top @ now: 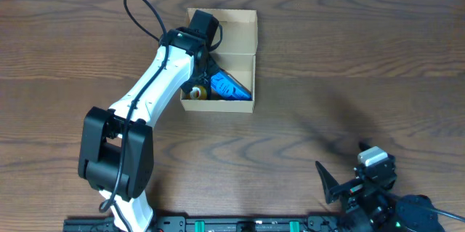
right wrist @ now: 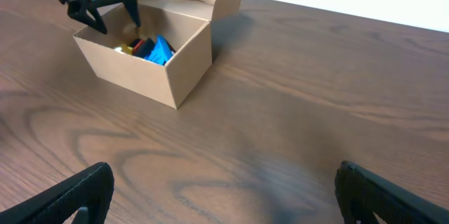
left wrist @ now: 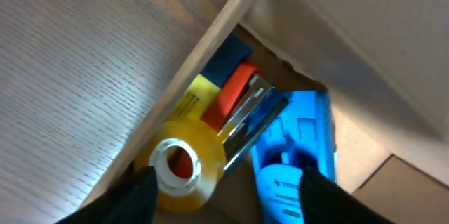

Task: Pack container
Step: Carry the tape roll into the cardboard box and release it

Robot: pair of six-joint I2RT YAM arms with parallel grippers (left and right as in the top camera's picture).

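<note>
Left gripper (left wrist: pixel 231 203) is closest to the lens in its wrist view. Its 2 dark fingertips (left wrist: pixel 137 196) sit at the bottom edge, spread wide with nothing pinched between them. It is at rim height over the container (left wrist: pixel 210 38), by its left wall. I can't tell whether the tips touch the contents.

Just under the tips are a tape roll (left wrist: pixel 181 164), by 1 finger, and a blue packet (left wrist: pixel 298 154), by the other. An orange-and-metal item (left wrist: pixel 235 94) lies between them. A yellow item (left wrist: pixel 193 97) is pushed against the cardboard wall beside the roll.

Overhead, the container (top: pixel 218 106) sits on the wood-grain table (top: pixel 349 57), left of centre toward the far side. Its lid flap (top: pixel 232 28) is folded back, away from the robot. The left arm's white link (top: pixel 156 79) reaches diagonally over it. The tape roll (top: pixel 196 92) and blue packet (top: pixel 231 86) show in the near half.

Right gripper (right wrist: pixel 224 175) is also spread and holds nothing. It is raised well over bare table at the near right edge, well apart from the container (right wrist: pixel 189 62), and its camera looks across at the box and the left gripper (right wrist: pixel 112 15).
</note>
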